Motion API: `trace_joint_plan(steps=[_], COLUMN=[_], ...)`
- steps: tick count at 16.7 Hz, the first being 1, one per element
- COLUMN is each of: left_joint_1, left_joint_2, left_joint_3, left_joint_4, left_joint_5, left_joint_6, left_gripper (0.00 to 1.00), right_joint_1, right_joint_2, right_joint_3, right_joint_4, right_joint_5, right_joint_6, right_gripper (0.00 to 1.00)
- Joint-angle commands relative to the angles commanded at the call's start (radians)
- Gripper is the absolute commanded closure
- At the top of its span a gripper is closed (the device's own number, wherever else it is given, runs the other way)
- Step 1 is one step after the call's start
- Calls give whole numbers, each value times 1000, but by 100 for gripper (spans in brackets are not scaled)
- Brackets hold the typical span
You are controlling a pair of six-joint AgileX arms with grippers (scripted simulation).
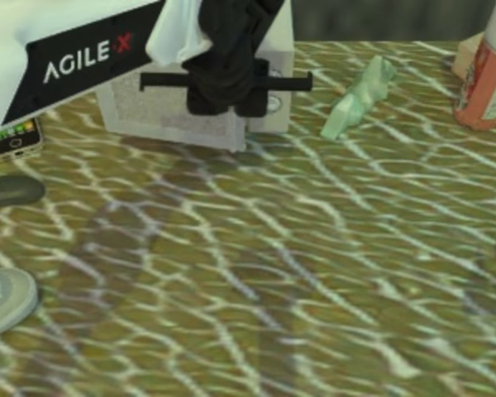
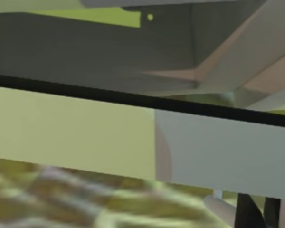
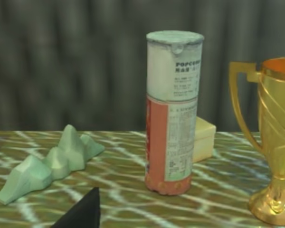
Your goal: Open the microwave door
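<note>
The cream-white microwave (image 1: 269, 50) stands at the back of the table, left of centre. Its door (image 1: 169, 124), with a grey speckled window, faces the front. My left arm reaches in from the top view's upper left, and my left gripper (image 1: 227, 91) hangs over the door's right edge, beside the knob panel (image 1: 273, 103). Up close in the left wrist view I see a pale yellowish surface (image 2: 71, 128) next to a cream-white panel (image 2: 223, 147), under a black strip. Whether the door stands ajar I cannot tell. Only a dark tip of my right gripper (image 3: 85, 213) shows, at the bottom of the right wrist view.
A phone (image 1: 16, 136), a dark flat disc (image 1: 12, 190) and a grey-green round thing (image 1: 4, 298) lie along the left edge. A green jagged figure (image 1: 360, 99) lies right of the microwave. A popcorn can (image 1: 484, 83), a cream block (image 3: 203, 138) and a gold trophy (image 3: 275, 137) stand at the right.
</note>
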Motion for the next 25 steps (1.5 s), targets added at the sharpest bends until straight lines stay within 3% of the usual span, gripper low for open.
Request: trace_joint_plan(steps=[16, 25], left_joint_1=[0, 11], left_joint_2=[0, -82], left_joint_3=[0, -134], left_joint_4=[0, 62], left_joint_5=[0, 49], left_joint_6=[0, 98], left_gripper=[100, 100], right_joint_1=[0, 0], right_joint_2=[0, 0], right_joint_3=[0, 0], right_joint_4=[0, 0], right_joint_5=[0, 0], right_joint_6=[0, 0], right_gripper=[0, 0])
